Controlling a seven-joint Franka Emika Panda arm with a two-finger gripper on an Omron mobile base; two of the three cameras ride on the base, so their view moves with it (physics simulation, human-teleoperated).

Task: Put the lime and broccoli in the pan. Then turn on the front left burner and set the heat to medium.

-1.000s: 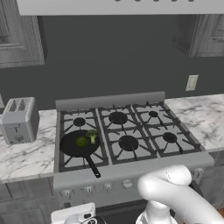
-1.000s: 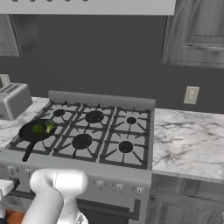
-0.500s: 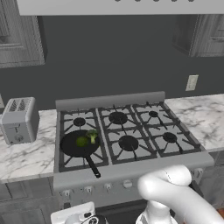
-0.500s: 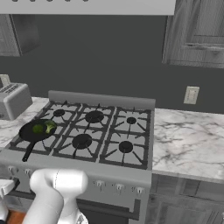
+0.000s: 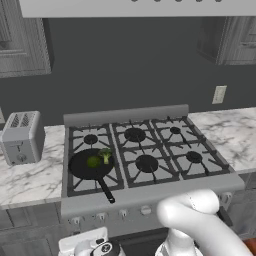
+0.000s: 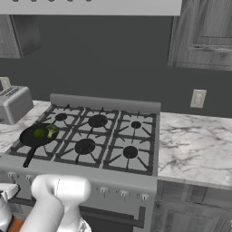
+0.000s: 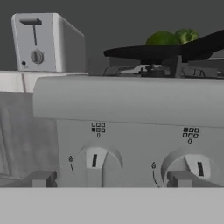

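Observation:
The black pan (image 5: 85, 169) sits on the front left burner (image 5: 76, 184) with its handle pointing toward the stove's front edge. Inside it lie the lime (image 5: 93, 161) and the broccoli (image 5: 105, 156), side by side. In the hand view the pan (image 7: 144, 52) is seen edge-on, with the lime (image 7: 162, 38) and broccoli (image 7: 186, 35) showing above its rim. My gripper (image 7: 110, 179) is open, low in front of the stove's control panel. The leftmost knob (image 7: 94, 161) lies between its fingertips (image 7: 41, 178), nearer the left one, and I cannot tell whether they touch it.
A second knob (image 7: 199, 168) sits to the right of the first. A silver toaster (image 5: 21, 137) stands on the marble counter (image 5: 30, 177) left of the stove. The arm's white elbow (image 5: 192, 220) hangs before the oven front. More marble counter (image 6: 195, 145) lies to the right.

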